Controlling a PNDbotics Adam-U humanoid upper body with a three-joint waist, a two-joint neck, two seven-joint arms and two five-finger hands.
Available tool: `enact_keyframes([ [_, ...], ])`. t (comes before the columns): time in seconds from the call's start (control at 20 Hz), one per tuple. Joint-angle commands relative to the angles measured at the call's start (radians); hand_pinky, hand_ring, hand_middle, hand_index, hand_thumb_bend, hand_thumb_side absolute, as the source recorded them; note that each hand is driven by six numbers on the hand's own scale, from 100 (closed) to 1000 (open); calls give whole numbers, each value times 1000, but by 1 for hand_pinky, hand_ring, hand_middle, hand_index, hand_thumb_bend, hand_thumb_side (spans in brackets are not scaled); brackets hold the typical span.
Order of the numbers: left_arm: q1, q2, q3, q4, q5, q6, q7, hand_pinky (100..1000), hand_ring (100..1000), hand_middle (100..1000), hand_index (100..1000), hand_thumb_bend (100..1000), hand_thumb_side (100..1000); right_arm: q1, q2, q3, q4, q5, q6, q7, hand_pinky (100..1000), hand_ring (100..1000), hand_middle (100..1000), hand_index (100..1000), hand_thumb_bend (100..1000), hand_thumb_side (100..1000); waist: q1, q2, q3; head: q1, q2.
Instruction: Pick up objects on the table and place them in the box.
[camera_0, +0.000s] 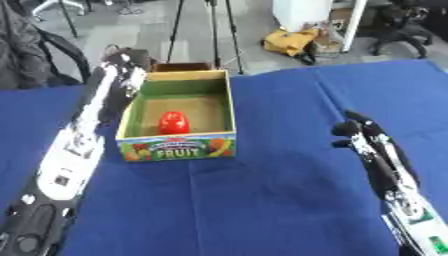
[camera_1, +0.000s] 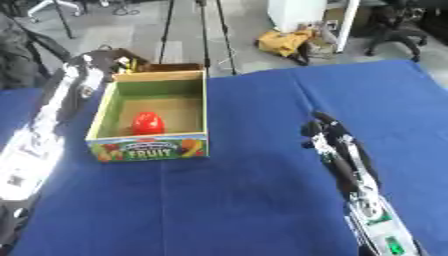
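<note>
while the left arm stretches up along the left side of the desk (camera_0: 280, 200), its left hand (camera_0: 125, 59) sits at the far left corner of the box (camera_0: 178, 148), just beside the rim. that hand is blurred and partly washed out by glare, so i cannot tell whether its fingers are straight or curled, or whether it touches the cardboard.

the box stands on the blue cloth covering the desk, left of centre. its inner walls are green, its floor is brown, and the near outer wall carries a printed panel with the word "fruit". something brown stands behind the far side.

1 red thing (camera_0: 173, 122) lies inside the box, on the floor near the front wall and a little left of the middle. it looks rounded with a narrower top, perhaps a toy fruit or pepper.

the right hand (camera_1: 320, 129) hovers over the bare cloth to the right of the box, well apart from it. its fingers seem curled inward and they hold nothing. the right arm runs back from it toward the lower right corner.
</note>
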Motion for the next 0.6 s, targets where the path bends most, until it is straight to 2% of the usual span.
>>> enact_keyframes([
  [0.05, 42, 43, 19, -95, 165, 13, -22, 685, 600, 682, 870, 261, 1000, -10, -15, -7, -12, -2, -3, -3, 650, 743, 657, 892, 216, 646, -3, -14, 0, -7, -4],
  [0.3, 146, 47, 36, -163, 297, -2, -22, 674, 586, 666, 872, 280, 1000, -14, -15, -7, -16, 0, -2, -3, 651, 743, 657, 893, 212, 647, -8, -7, 11, -6, 4],
  [0.6, 194, 33, 41, -197, 348, -8, -27, 671, 583, 662, 872, 292, 1000, -14, -14, -7, -21, 3, -1, -4, 651, 743, 657, 893, 209, 648, -12, 0, 18, -5, 10],
])
